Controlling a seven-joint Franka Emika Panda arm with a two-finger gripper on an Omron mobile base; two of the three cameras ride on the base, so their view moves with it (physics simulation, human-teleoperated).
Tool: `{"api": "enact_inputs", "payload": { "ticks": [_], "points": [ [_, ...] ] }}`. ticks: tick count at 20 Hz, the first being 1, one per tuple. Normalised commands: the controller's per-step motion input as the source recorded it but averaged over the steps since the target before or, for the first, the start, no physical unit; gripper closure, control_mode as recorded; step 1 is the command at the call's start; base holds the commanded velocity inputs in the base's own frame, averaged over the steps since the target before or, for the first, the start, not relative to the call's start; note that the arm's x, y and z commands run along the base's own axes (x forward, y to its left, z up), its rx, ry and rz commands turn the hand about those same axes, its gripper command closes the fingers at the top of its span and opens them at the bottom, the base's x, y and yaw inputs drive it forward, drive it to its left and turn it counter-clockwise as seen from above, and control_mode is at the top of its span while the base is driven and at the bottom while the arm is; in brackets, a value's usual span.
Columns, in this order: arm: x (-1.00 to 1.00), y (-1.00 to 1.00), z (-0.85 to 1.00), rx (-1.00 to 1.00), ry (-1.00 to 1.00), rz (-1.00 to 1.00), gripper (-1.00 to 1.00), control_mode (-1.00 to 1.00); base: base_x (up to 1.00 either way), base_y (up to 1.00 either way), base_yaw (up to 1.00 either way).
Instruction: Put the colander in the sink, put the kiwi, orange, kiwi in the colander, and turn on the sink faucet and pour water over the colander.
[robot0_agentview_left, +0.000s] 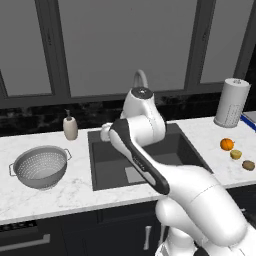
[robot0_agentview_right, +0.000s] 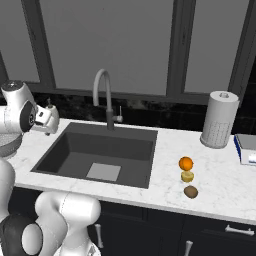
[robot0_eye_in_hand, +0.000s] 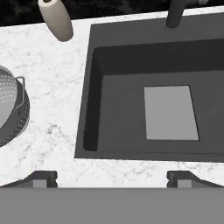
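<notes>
Colander (robot0_agentview_left: 40, 166) stands upright on the counter (robot0_agentview_left: 75, 185) left of the sink (robot0_agentview_left: 107, 170), not yet in it; in the hand view it lies at the left edge, so the gripper (robot0_eye_in_hand: 112, 177) must travel left; jaws wide apart, holding nothing

No readable txt, labels, brands or nos. anywhere. Soap pump bottle (robot0_agentview_left: 70, 127) plain, paper towel roll (robot0_agentview_right: 217, 120) plain, blue-edged item (robot0_agentview_right: 246, 149) at counter's right end too small to tell.
</notes>
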Motion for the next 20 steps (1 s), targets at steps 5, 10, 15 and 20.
{"api": "enact_inputs", "payload": {
  "ticks": [5,10,15,20],
  "points": [
    [0.47,0.64,-0.12,0.02,0.0,-0.19,-1.0,-1.0,0.0,0.0,0.0],
    [0.31,0.51,-0.16,0.15,0.06,-0.2,-1.0,-1.0,0.0,0.0,0.0],
    [0.07,0.38,-0.26,0.23,0.11,-0.13,-1.0,-1.0,0.0,0.0,0.0],
    [0.0,0.38,-0.25,0.16,0.02,-0.02,-1.0,-1.0,0.0,0.0,0.0]
  ]
}}
